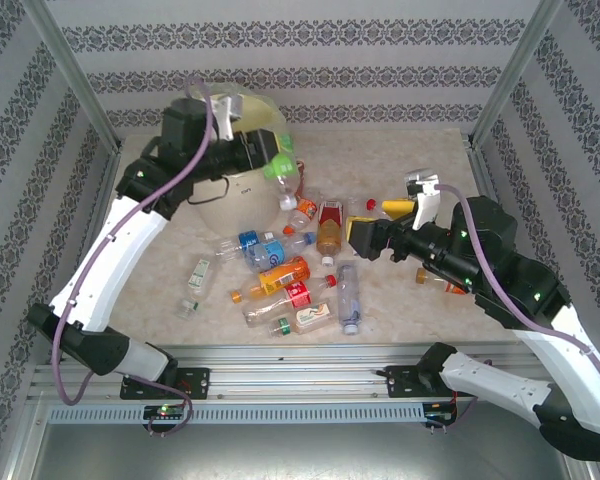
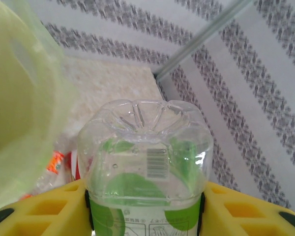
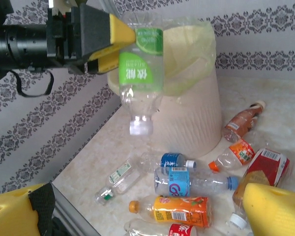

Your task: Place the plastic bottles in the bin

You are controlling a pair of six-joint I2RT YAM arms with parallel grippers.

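Note:
My left gripper (image 1: 267, 157) is shut on a clear plastic bottle with a green label (image 1: 281, 169), cap pointing down, held beside the rim of the bin (image 1: 223, 196). In the left wrist view the bottle's ribbed base (image 2: 145, 147) sits clamped in the left gripper (image 2: 145, 216). The right wrist view has this bottle (image 3: 140, 64) hanging in front of the pale yellow bin (image 3: 196, 118). Several more bottles lie on the table, among them a blue-labelled one (image 1: 266, 248) and an orange one (image 1: 282, 275). My right gripper (image 1: 363, 235) stands open and empty above their right side.
More bottles lie by the bin's base (image 1: 302, 208) and near the right arm (image 1: 432, 278). A small bottle (image 1: 198, 272) lies apart at the left. Patterned walls and metal posts (image 1: 510, 70) enclose the table; a rail (image 1: 300, 355) runs along the near edge.

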